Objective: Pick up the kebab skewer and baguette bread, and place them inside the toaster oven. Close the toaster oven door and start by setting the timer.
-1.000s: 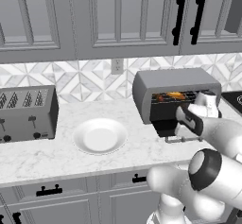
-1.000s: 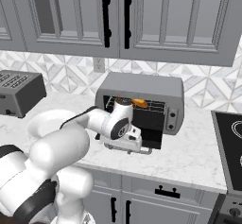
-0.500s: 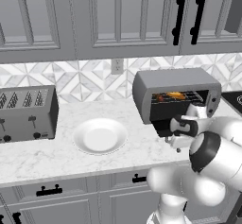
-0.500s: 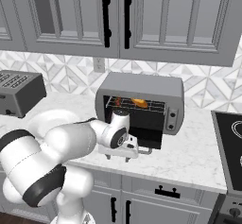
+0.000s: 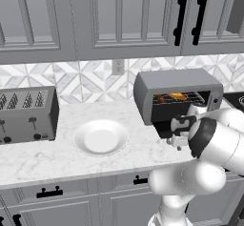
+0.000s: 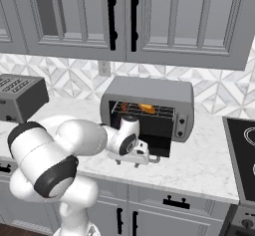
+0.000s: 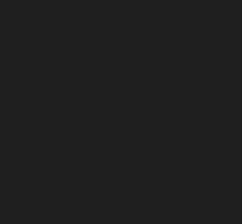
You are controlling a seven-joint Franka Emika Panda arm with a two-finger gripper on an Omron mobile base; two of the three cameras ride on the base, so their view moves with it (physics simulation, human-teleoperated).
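The toaster oven (image 5: 177, 80) (image 6: 149, 88) stands at the back of the counter. Its dark glass door (image 5: 163, 125) (image 6: 158, 146) is dropped open. On the wire rack inside lie the golden baguette bread (image 5: 179, 96) (image 6: 147, 108) and, to its left, the red-brown kebab skewer (image 5: 161, 98) (image 6: 124, 107). My gripper (image 5: 177, 131) (image 6: 135, 154) sits low against the front edge of the open door. Its fingers show below the hand at the door's edge. The hand view is uniformly dark, pressed close to the glass.
A white plate (image 5: 100, 137) rests on the marble counter left of the oven. A grey slot toaster (image 5: 26, 113) (image 6: 20, 95) stands at the far left. A black cooktop (image 6: 243, 148) lies to the right. Upper cabinets hang above the oven.
My hand has dropped from in front of the oven opening down to the front edge of the open door, and the elbow has swung outward. Food and door look unchanged.
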